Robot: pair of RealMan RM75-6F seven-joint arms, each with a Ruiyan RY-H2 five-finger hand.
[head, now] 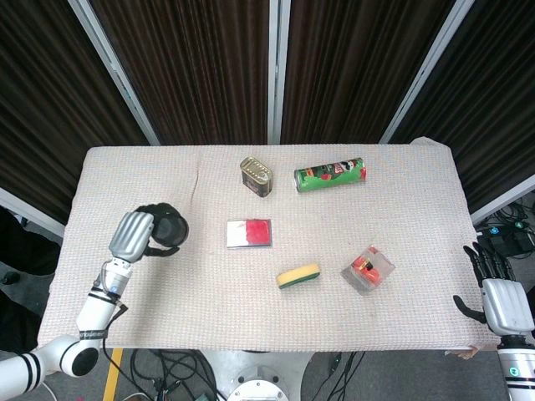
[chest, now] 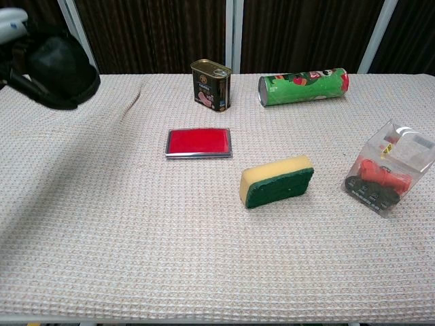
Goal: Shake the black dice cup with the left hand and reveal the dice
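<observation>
1. over the table's [head: 125,317] left side, the left hand [head: 132,235] grips the black dice cup [chest: 60,62], lifted clear of the cloth and tilted.
2. off the near right corner, the right hand [head: 500,299] holds nothing, fingers apart.
3. a red tray [chest: 198,142] and a sponge [chest: 277,180] lie mid-table.

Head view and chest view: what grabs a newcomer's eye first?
The left hand holding the black dice cup up off the cloth at the table's left side. Next, the green chip can lying on its side at the back, and the yellow-green sponge near the middle.
</observation>
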